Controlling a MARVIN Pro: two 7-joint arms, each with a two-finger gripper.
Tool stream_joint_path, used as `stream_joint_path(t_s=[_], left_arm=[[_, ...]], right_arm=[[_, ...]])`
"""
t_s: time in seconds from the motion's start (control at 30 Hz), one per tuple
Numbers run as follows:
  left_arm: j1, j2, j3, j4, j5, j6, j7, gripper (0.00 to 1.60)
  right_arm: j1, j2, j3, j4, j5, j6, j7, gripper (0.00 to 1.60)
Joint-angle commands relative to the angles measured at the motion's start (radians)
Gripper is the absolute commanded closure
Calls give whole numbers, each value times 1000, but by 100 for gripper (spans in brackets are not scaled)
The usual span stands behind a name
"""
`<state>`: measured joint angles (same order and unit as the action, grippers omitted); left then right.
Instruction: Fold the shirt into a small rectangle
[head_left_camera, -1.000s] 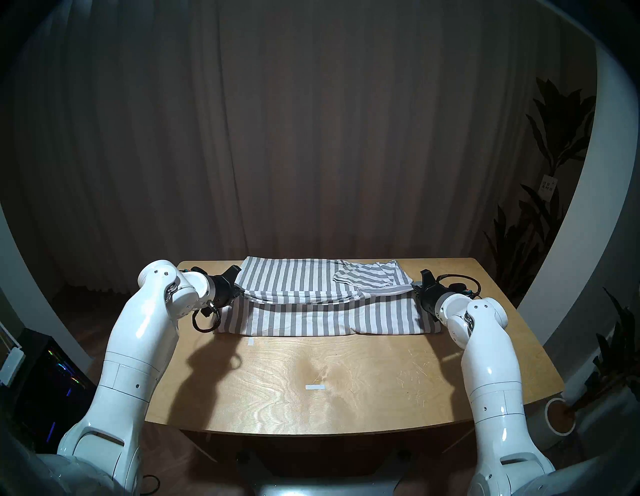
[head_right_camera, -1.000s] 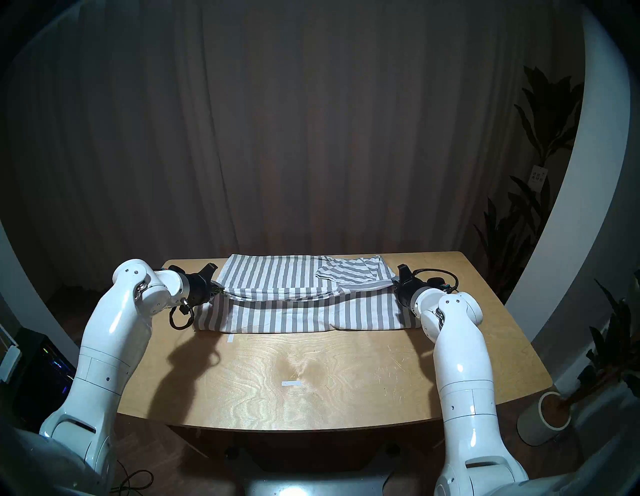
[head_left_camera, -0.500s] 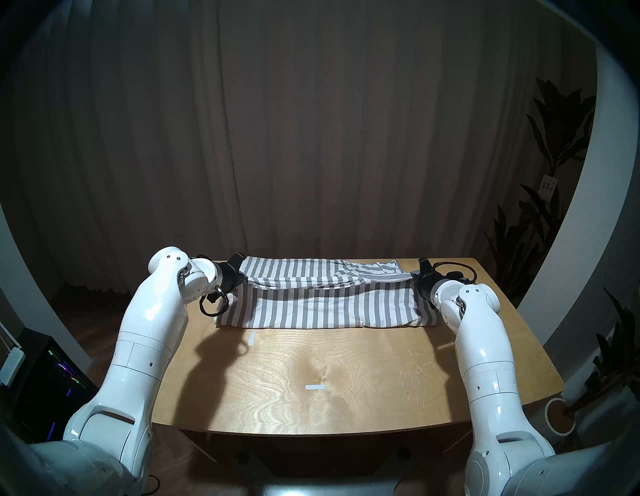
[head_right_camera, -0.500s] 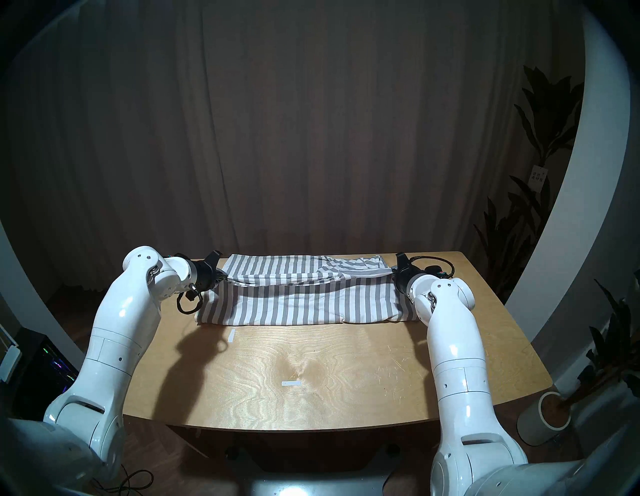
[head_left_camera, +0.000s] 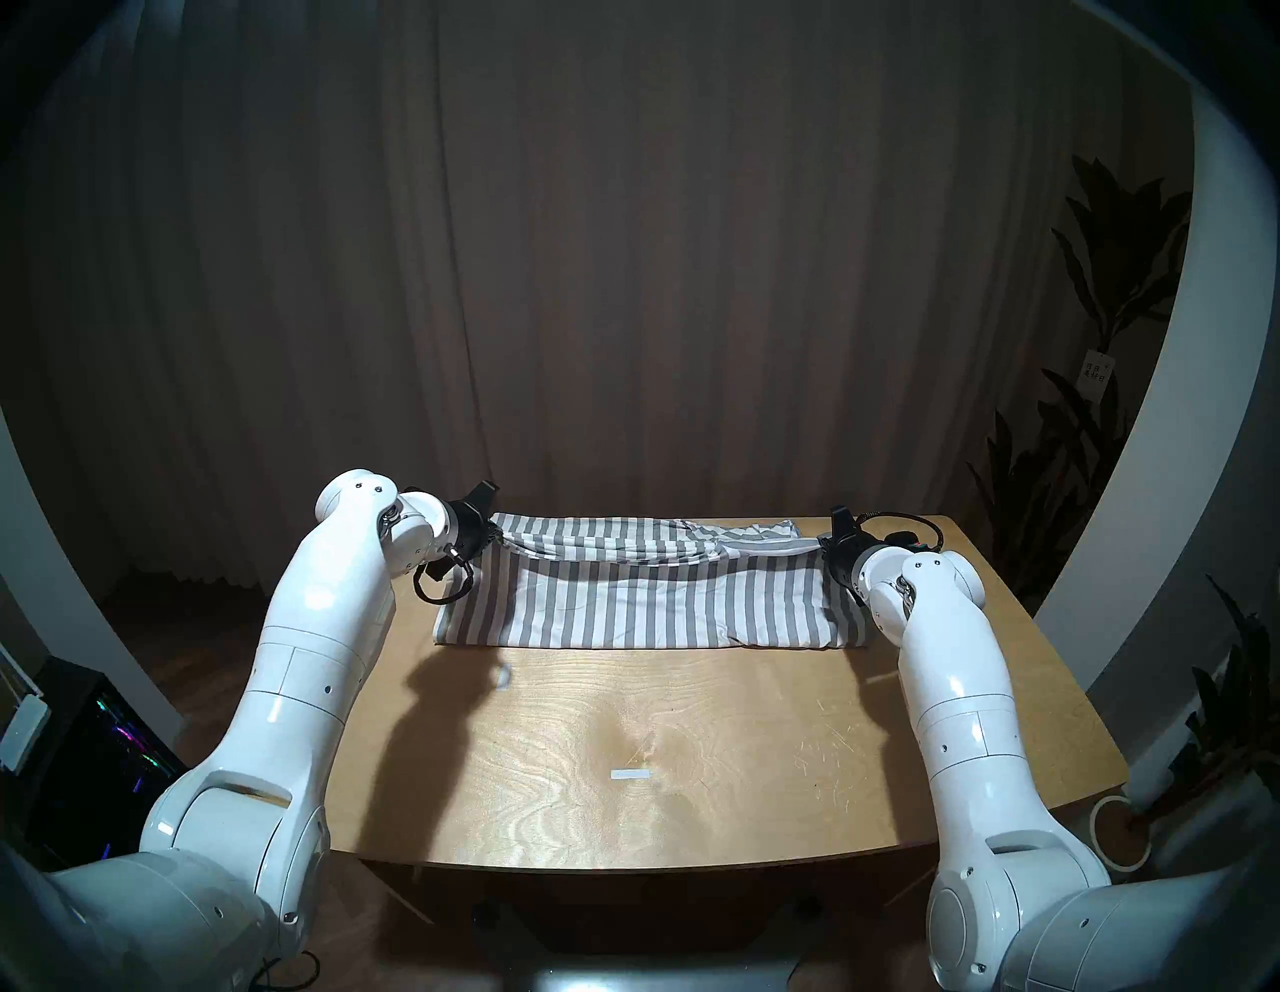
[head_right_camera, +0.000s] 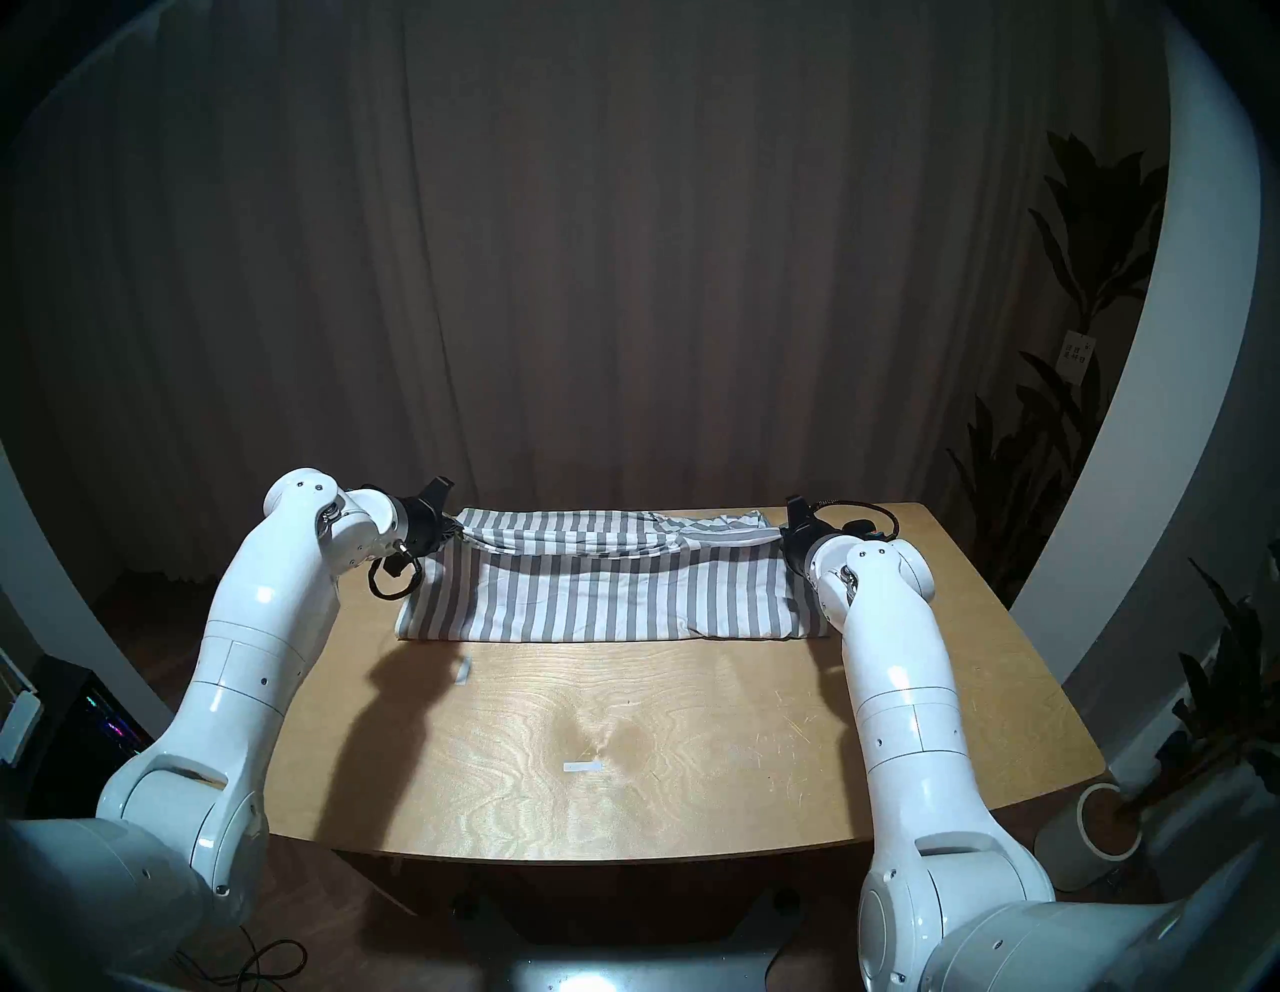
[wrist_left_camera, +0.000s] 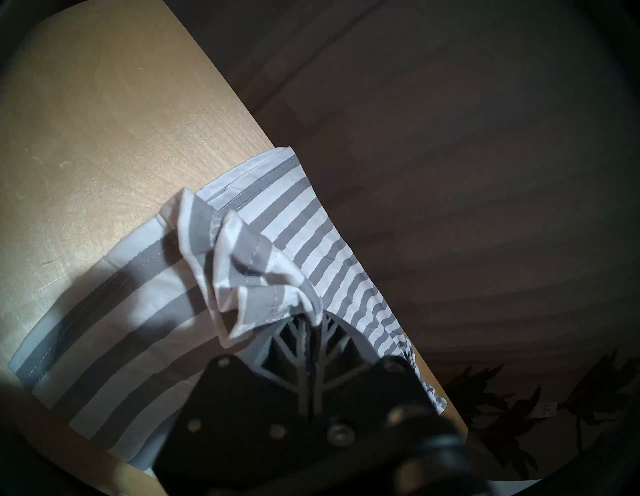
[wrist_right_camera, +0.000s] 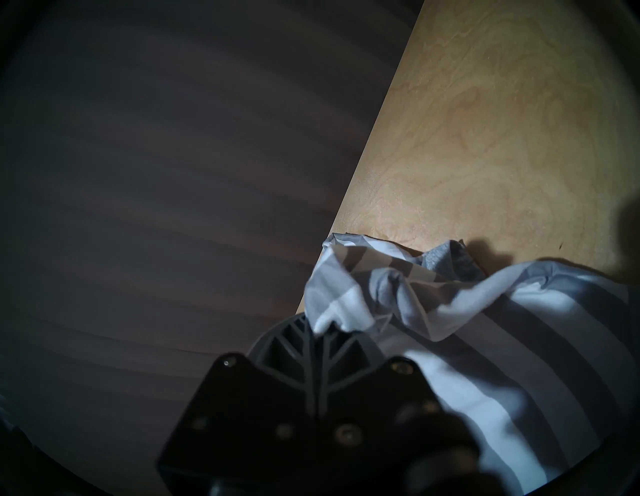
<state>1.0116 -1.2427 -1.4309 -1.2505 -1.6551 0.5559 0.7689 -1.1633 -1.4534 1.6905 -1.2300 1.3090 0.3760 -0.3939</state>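
The grey and white striped shirt (head_left_camera: 651, 609) (head_right_camera: 609, 603) lies across the far half of the wooden table (head_left_camera: 692, 762), stretched left to right. My left gripper (head_left_camera: 495, 540) (wrist_left_camera: 313, 320) is shut on a bunched corner of the shirt's left end. At the other end my right gripper (head_left_camera: 823, 544) (wrist_right_camera: 320, 329) is shut on a crumpled bunch of the cloth. Between them a lifted band of the shirt sags a little, short of the far edge, above the flat layer. The grey neckband (wrist_right_camera: 446, 263) peeks out beside the right grip.
Two short white tape marks (head_left_camera: 630, 774) (head_left_camera: 504, 677) are stuck on the bare wood in front of the shirt. A brown curtain hangs close behind the table's far edge. Plants (head_left_camera: 1080, 443) and a round pot (head_left_camera: 1118, 831) stand at the right, and a lit computer case (head_left_camera: 104, 748) at the left.
Both arms have moved toward the far edge, carrying the held band of cloth away from me. More of the flat lower layer shows, and the shirt's near edge has slid farther back.
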Motion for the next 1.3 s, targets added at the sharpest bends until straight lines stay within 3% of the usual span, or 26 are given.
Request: stream_joint_path(t_s=[0.0, 0.73, 1.27], left_arm=[[-109, -25, 11, 39, 23, -18, -21, 160], [-259, -72, 88, 262, 96, -41, -37, 160], [-340, -100, 127, 377, 135, -62, -61, 160]], right_arm=[[72, -1, -6, 11, -9, -21, 9, 160], [163, 17, -14, 137, -54, -65, 4, 160], [210, 8, -22, 215, -73, -86, 9, 160]])
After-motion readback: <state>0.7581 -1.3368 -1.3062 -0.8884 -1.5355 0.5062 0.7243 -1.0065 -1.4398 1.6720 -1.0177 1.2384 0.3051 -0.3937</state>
